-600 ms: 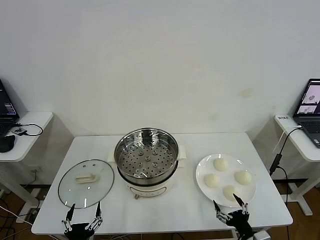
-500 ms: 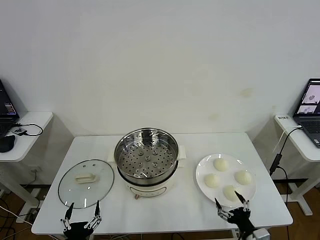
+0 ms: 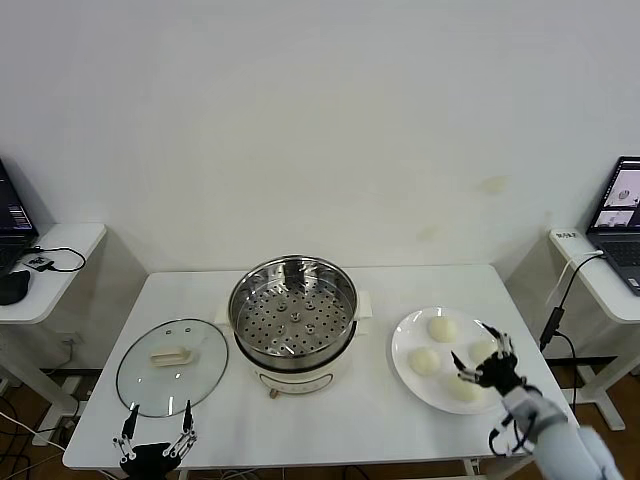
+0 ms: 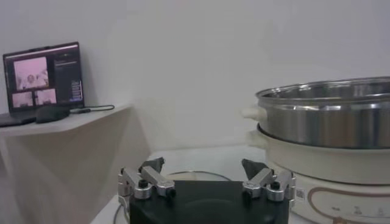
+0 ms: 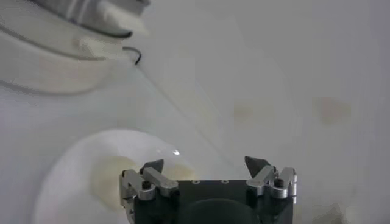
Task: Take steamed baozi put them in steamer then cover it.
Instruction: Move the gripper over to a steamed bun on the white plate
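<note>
1. Step in hand: reach for the first bun. Right claw [image 3: 484, 358] spread wide, grasping nothing, over the near-right part of the white plate [image 3: 402, 360], above the steamed baozi [image 3: 424, 361].
2. Four baozi all on the plate, right of the steamer [image 3: 292, 312]; none in the steamer yet. Nearest bun partly hidden behind the right claw in the head view.
3. Steamer uncovered at the middle of the tabletop [image 3: 340, 425], perforated tray bare.
4. Cover [image 3: 171, 366] flat on the tabletop left of the steamer, handle up, edge close beside the steamer; contact unclear.
5. Left claw [image 3: 155, 438] released, idle at the near tabletop edge in front of the cover.
6. Next move, judged: lower the right claw around one bun, centre it between the fingers, close gently, since soft dough likely dents. Then lift clear of the plate and carry left to the steamer.
7. Progress: barely begun; four placements and the covering remain.
</note>
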Robot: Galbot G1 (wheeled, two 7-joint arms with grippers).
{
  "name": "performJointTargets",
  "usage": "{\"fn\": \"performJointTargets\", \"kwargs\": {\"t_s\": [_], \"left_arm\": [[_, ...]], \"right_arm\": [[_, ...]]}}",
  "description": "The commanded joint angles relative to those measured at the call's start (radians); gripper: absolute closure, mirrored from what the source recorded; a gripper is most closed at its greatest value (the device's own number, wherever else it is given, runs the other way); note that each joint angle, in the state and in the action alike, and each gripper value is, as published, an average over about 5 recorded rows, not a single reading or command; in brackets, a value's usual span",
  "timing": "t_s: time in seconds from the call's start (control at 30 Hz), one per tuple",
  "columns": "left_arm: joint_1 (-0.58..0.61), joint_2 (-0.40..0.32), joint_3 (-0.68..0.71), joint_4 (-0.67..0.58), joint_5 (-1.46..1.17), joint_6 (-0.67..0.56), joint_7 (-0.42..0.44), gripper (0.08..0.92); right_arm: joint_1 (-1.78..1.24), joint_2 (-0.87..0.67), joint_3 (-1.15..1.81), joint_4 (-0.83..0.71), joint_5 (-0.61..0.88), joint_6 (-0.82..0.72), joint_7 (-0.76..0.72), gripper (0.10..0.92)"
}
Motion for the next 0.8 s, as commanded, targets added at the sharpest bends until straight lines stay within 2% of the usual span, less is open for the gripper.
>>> {"fn": "performJointTargets", "kwargs": {"t_s": [0.03,0.17,0.37,0.57,0.8], "left_arm": [[0.009,-0.003,-0.008,-0.004,0.028,-0.014,-0.004,0.177],[0.018,-0.004,-0.013,-0.011,0.028,-0.013,-0.008,0.177],[0.026,-0.006,-0.025,-0.016,0.022,-0.01,-0.019,0.177],[0.029,-0.005,-0.036,-0.016,0.021,-0.01,-0.02,0.177],[0.026,-0.004,-0.051,-0.008,0.017,-0.012,-0.018,0.177]], "right_arm": [[0.593,-0.343,-0.367,-0.222,-0.022,-0.067,-0.424,0.203],[0.829,-0.362,-0.59,-0.326,0.003,-0.057,-0.535,0.203],[1.102,-0.309,-0.891,-0.502,0.007,-0.016,-0.678,0.203],[1.191,-0.251,-1.021,-0.622,-0.02,0.039,-0.773,0.203],[1.209,-0.163,-1.072,-0.708,-0.053,0.063,-0.772,0.203]]}}
